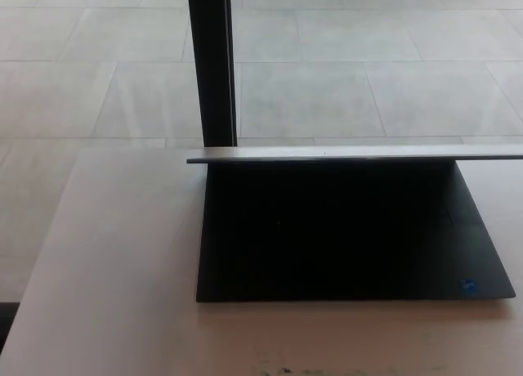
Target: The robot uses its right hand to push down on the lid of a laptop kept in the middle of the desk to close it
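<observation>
Silver lid (351, 154) seen edge-on, hovering partly lowered over the dark keyboard base (351, 237) on the pale desk (114, 270). Neither hand in view, so finger state impossible to tell, and no fingers to place anything against (laptop sits right of centre in the head view). Best done, probably, with flat fingers pressing near the lid's middle edge, slowly and evenly, keeping the base from sliding. Black post (212, 65) behind.

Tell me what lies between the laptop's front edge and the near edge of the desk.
Nothing stands there. In the head view the strip of desk in front of the laptop is bare, apart from a few small dark marks on the surface near the bottom edge.
</observation>
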You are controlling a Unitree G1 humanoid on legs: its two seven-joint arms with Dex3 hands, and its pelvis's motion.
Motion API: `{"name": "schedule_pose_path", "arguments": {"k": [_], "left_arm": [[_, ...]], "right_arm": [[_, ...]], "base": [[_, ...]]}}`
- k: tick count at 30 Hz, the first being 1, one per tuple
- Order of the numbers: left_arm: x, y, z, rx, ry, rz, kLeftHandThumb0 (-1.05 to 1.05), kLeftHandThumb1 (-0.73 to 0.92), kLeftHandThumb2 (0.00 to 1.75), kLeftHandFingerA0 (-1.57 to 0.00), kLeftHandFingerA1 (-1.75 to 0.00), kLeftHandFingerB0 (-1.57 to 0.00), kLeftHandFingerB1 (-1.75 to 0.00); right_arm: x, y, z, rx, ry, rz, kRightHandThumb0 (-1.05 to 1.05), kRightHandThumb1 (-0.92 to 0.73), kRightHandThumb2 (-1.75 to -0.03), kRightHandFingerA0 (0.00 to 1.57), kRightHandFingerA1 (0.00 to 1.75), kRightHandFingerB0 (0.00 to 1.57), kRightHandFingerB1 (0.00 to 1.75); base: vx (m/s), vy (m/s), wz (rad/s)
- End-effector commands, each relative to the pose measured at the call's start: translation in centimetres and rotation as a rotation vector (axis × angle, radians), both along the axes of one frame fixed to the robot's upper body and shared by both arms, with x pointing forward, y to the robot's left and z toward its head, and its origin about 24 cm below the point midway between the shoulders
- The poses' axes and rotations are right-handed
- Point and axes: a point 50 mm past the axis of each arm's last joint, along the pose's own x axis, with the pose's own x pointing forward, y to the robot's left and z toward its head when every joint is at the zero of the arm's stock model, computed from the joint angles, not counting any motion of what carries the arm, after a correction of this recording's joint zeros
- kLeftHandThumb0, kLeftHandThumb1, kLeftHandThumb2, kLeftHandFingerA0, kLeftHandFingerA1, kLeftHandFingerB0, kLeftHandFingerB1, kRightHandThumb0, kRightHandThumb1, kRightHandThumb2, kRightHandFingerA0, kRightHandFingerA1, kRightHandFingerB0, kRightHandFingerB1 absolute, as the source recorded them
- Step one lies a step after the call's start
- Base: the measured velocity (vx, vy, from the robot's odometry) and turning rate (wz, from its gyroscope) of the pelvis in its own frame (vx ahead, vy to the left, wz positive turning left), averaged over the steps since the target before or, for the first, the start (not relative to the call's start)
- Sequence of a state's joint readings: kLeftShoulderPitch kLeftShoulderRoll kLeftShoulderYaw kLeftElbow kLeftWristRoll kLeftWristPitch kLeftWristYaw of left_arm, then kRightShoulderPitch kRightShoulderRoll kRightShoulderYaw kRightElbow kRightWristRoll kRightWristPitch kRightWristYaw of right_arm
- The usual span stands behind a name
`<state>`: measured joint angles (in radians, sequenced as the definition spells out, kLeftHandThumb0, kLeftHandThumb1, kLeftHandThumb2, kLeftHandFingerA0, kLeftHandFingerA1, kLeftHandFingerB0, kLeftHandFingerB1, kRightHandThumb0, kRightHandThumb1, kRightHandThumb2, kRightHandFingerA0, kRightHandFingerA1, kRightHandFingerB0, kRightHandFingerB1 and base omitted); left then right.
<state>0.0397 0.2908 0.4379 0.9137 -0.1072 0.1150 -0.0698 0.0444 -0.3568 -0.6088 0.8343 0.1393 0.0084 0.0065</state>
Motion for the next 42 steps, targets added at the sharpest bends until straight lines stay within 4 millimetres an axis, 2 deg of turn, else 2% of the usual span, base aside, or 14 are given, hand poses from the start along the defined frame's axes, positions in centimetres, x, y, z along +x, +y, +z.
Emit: {"name": "schedule_pose_path", "arguments": {"k": [1, 8, 10, 12, 13, 14, 20, 22, 23, 31, 35, 37, 39, 42], "left_arm": [[0.2, 5.3, 4.2, -0.112, -0.391, 0.451, -1.02, 0.81, 1.22, -0.31, -0.89, -0.25, -0.72], [0.2, 5.3, 4.3, -0.116, -0.397, 0.452, -1.05, 0.92, 0.94, -0.26, -0.98, -0.18, -0.72], [-0.2, 5.4, 4.2, -0.112, -0.389, 0.465, -1.04, 0.92, 0.92, -0.27, -0.95, -0.19, -0.70], [-0.2, 5.4, 4.1, -0.114, -0.390, 0.467, -1.05, 0.92, 0.90, -0.27, -0.94, -0.19, -0.69], [-0.2, 5.4, 4.1, -0.114, -0.390, 0.464, -1.00, 0.81, 1.21, -0.27, -0.83, -0.24, -0.70], [-0.2, 5.4, 4.2, -0.110, -0.390, 0.460, -1.04, 0.92, 0.91, -0.27, -0.90, -0.21, -0.69], [0.0, 5.3, 4.1, -0.127, -0.400, 0.499, -1.03, 0.80, 1.21, -0.30, -0.89, -0.27, -0.74], [0.0, 5.3, 4.0, -0.125, -0.394, 0.488, -1.05, 0.92, 0.91, -0.28, -0.97, -0.23, -0.74], [-0.1, 5.3, 4.0, -0.118, -0.391, 0.479, -1.05, 0.92, 0.91, -0.28, -0.96, -0.23, -0.74], [0.0, 5.0, 3.9, -0.138, -0.408, 0.471, -1.01, 0.82, 1.22, -0.26, -0.85, -0.24, -0.73], [-0.4, 5.0, 3.8, -0.128, -0.392, 0.462, -1.05, 0.92, 0.92, -0.26, -0.94, -0.18, -0.72], [-0.6, 4.9, 3.6, -0.134, -0.389, 0.495, -1.02, 0.82, 1.25, -0.31, -0.89, -0.23, -0.71], [-0.6, 4.9, 3.6, -0.138, -0.391, 0.493, -1.05, 0.92, 0.90, -0.27, -0.96, -0.20, -0.72], [-0.6, 4.9, 3.5, -0.120, -0.375, 0.480, -1.00, 0.84, 1.26, -0.32, -0.86, -0.23, -0.69]], "right_arm": [[-0.6, -7.4, 8.9, 0.097, -0.710, -0.658, -0.96, -0.88, -0.66, 0.69, 1.35, 0.31, 1.05], [3.3, -7.9, 14.9, 0.021, -0.886, -0.389, -0.96, -0.89, -0.67, 0.43, 1.14, 0.24, 0.85], [7.5, -5.2, 21.2, -0.132, -1.003, -0.115, -0.93, -0.63, -1.09, 0.55, 0.81, 0.36, 0.71], [8.3, -4.5, 22.6, -0.175, -1.015, -0.063, -0.99, -0.65, -1.11, 0.61, 0.77, 0.41, 0.69], [9.1, -3.8, 24.1, -0.228, -1.018, -0.024, -0.99, -0.85, -0.66, 0.68, 0.69, 0.48, 0.63], [10.0, -3.0, 25.5, -0.243, -1.051, 0.036, -0.97, -0.84, -0.66, 0.67, 0.65, 0.50, 0.57], [15.5, 4.5, 32.3, -0.525, -0.989, 0.518, -0.90, -0.78, -0.87, 0.31, 0.51, 0.23, 0.39], [16.1, 5.2, 32.5, -0.557, -0.957, 0.571, -0.85, -0.77, -1.14, 0.31, 0.57, 0.17, 0.45], [17.0, 6.7, 32.9, -0.594, -0.935, 0.651, -0.83, -0.92, -0.73, 0.33, 0.44, 0.27, 0.32], [20.3, 13.5, 33.6, -0.939, -0.755, 0.981, -0.94, -0.92, -0.72, 0.23, 0.47, 0.26, 0.31], [20.8, 15.5, 32.7, -1.081, -0.656, 1.095, -0.90, -0.92, -0.68, 0.19, 0.47, 0.28, 0.33], [21.3, 16.7, 31.6, -1.181, -0.599, 1.178, -0.84, -0.90, -0.68, 0.23, 0.48, 0.31, 0.31], [21.8, 17.4, 30.9, -1.217, -0.560, 1.228, -0.85, -0.90, -0.68, 0.22, 0.48, 0.30, 0.30], [22.6, 18.6, 29.4, -1.277, -0.416, 1.329, -0.88, -0.92, -0.68, 0.19, 0.47, 0.26, 0.31]], "base": [[0.00, 0.000, 0.00], [0.00, 0.000, 0.00], [0.00, 0.000, 0.00], [0.00, 0.000, 0.00], [0.00, 0.000, 0.00], [0.00, 0.000, 0.00], [0.00, 0.000, 0.00], [0.00, 0.000, 0.00], [0.00, 0.000, 0.00], [0.00, 0.000, 0.00], [0.00, 0.000, 0.00], [0.00, 0.000, 0.00], [0.00, 0.000, 0.00], [0.00, 0.000, 0.00]]}}
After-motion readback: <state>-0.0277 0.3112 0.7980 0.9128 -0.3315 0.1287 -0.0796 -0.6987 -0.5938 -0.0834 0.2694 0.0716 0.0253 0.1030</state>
